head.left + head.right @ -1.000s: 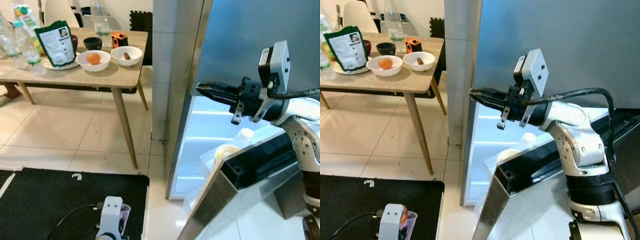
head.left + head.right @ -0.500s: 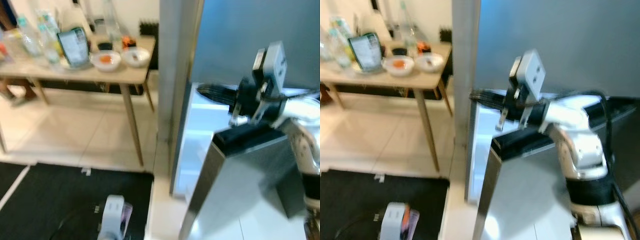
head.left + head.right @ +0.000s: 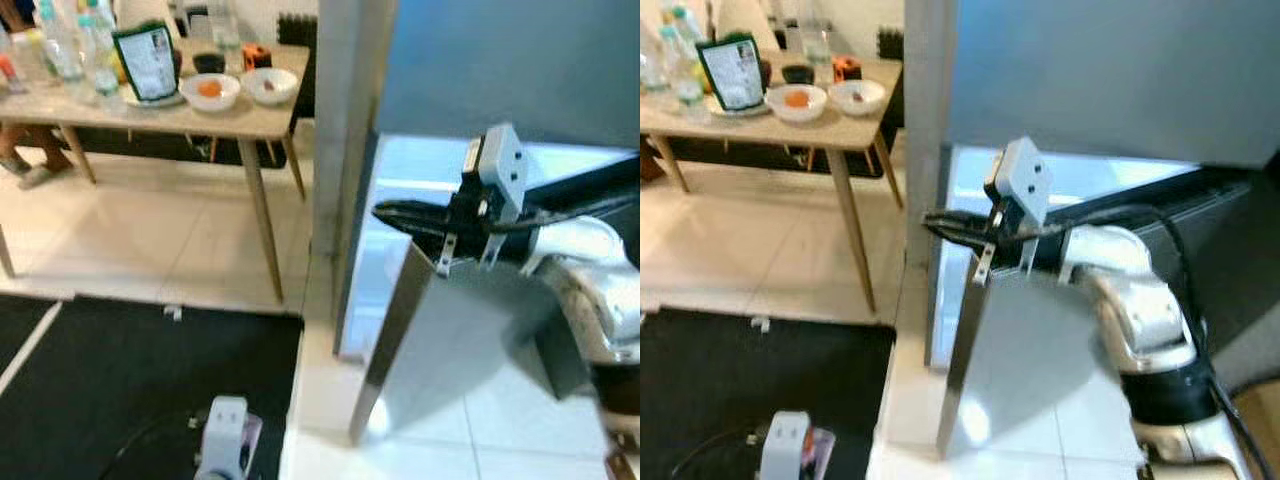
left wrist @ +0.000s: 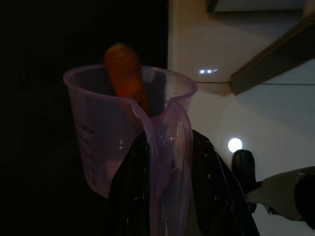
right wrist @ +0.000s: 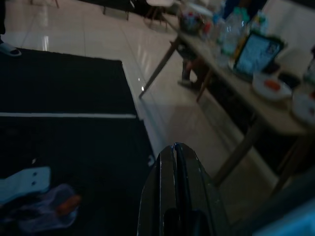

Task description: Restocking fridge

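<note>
Nearest the robot, low over the black mat (image 3: 120, 390), the left gripper (image 4: 165, 162) grips the handle of a clear purple measuring cup (image 4: 118, 147). The fingers (image 4: 130, 182) close on either side of the handle. A carrot (image 4: 125, 73) stands upright inside the cup, its tip above the rim. In the head views the cup (image 3: 245, 440) sits at the bottom edge beside the white wrist housing.

Further out, the right gripper (image 3: 385, 212) is extended forward at the top edge of the fridge door (image 3: 460, 350). Its fingers (image 5: 174, 162) are pressed together with nothing between them. The door stands partly open, its steel face angled toward the robot, its leading edge just below the fingertips. Whether the fingers touch the door cannot be told. Behind the door the lit fridge interior (image 3: 420, 170) shows pale shelves; contents cannot be made out.

Beyond, to the left across the tiled floor (image 3: 130, 240), stands a wooden table (image 3: 200, 115). On it are two white bowls, one holding an orange item (image 3: 209, 88) and one a small brown item (image 3: 268, 84), a dark green bag (image 3: 146, 62) upright, several plastic bottles (image 3: 60, 55), a dark bowl (image 3: 208, 62) and an orange-black object (image 3: 256, 58).
</note>
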Controlling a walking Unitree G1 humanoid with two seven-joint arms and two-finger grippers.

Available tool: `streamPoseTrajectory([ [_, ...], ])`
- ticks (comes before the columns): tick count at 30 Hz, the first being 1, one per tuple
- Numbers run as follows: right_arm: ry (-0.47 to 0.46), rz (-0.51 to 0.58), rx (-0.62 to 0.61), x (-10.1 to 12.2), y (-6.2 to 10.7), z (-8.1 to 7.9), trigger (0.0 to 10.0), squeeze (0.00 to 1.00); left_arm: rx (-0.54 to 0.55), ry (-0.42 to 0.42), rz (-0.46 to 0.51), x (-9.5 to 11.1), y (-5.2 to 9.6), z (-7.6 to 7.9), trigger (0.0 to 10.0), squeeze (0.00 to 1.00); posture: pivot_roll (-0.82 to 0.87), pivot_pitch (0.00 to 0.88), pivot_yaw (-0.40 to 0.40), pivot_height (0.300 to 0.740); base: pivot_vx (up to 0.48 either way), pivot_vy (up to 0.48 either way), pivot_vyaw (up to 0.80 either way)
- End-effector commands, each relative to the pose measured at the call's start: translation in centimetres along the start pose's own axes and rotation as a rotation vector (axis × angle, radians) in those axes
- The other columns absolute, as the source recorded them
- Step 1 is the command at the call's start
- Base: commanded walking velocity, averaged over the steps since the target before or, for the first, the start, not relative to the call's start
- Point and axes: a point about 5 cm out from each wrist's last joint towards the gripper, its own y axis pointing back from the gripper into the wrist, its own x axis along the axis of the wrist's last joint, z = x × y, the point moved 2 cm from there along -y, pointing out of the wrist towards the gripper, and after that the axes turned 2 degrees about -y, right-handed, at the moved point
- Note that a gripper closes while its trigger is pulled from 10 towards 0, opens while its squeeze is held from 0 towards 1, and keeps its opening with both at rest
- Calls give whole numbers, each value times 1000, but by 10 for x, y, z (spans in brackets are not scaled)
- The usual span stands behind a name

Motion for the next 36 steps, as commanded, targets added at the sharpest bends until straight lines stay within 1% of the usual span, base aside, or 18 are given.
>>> streamPoseTrajectory([
  [1, 9, -1, 21, 1, -5, -6, 10000, 0, -11, -4, -3, -2, 0, 4, 10000, 0, -61, 41, -77, 740, -292, 0, 0],
  [5, -15, -9, 28, -4, -10, -11, 10000, 0, -11, -3, -6, -3, 1, 3, 10000, 0, -63, 43, -76, 740, -281, 0, 0],
  [6, -25, -15, 35, -8, -14, -15, 10000, 0, -14, -3, -7, -4, 1, 3, 10000, 0, -63, 43, -76, 740, 0, 0, 0],
  [8, -31, -19, 39, -10, -16, -17, 10000, 0, -16, -3, -8, -4, 1, 3, 10000, 0, -63, 43, -76, 740, 0, 0, 0],
  [11, -85, -43, 74, -25, -34, -37, 10000, 0, -30, 14, 4, -3, 2, 2, 10000, 0, -64, 41, -76, 740, 0, 0, 0],
  [12, -109, -52, 86, -31, -40, -45, 10000, 0, -30, 3, 8, -2, 2, 2, 10000, 0, -66, 43, -75, 740, 0, 0, 0],
  [15, -153, -80, 114, -45, -52, -63, 10000, 0, -27, -19, 7, -2, 2, 0, 10000, 0, -65, 45, -75, 740, 0, -110, 0],
  [16, -167, -87, 120, -49, -55, -68, 10000, 0, -25, -22, 3, -2, 2, 0, 10000, 0, -65, 45, -75, 740, 0, -465, 0],
  [17, -167, -87, 120, -49, -55, -68, 10000, 0, -25, -22, 3, -2, 2, 0, 10000, 0, -65, 45, -75, 740, 0, -465, 0],
  [19, -191, -109, 125, -57, -61, -76, 10000, 0, -9, -26, -1, -3, 2, -2, 10000, 0, -66, 44, -74, 740, 0, -469, 0],
  [21, -199, -119, 126, -61, -62, -79, 10000, 0, 2, -35, -3, -3, 2, -3, 10000, 0, -66, 44, -74, 740, 0, -469, 0],
  [22, -206, -143, 118, -67, -64, -83, 10000, 0, 17, -20, -2, -4, 2, -5, 10000, 0, -66, 44, -74, 740, 0, 0, 0],
  [23, -206, -143, 118, -67, -64, -83, 10000, 0, 17, -20, -2, -4, 2, -5, 10000, 0, -66, 44, -74, 740, 0, 0, 0],
  [26, -202, -190, 89, -80, -65, -84, 10000, 0, 18, -31, -6, -4, 2, -5, 10000, 0, -67, 46, -74, 740, 0, 0, 0],
  [33, -207, -227, 71, -91, -66, -88, 10000, 0, 21, -32, -4, -5, 3, -6, 10000, 0, -69, 47, -72, 740, 0, 0, 0],
  [34, -213, -260, 64, -101, -63, -89, 10000, 0, 21, -32, 0, -5, 3, -6, 10000, 0, -68, 48, -72, 740, 0, 0, 0],
  [35, -239, -344, 35, -129, -54, -89, 10000, 0, 24, -35, 3, -4, 3, -6, 10000, 0, -68, 48, -72, 740, 0, 0, 0],
  [36, -239, -344, 35, -129, -54, -89, 10000, 0, 24, -35, 3, -4, 3, -6, 10000, 0, -68, 48, -72, 740, 0, 0, 0],
])
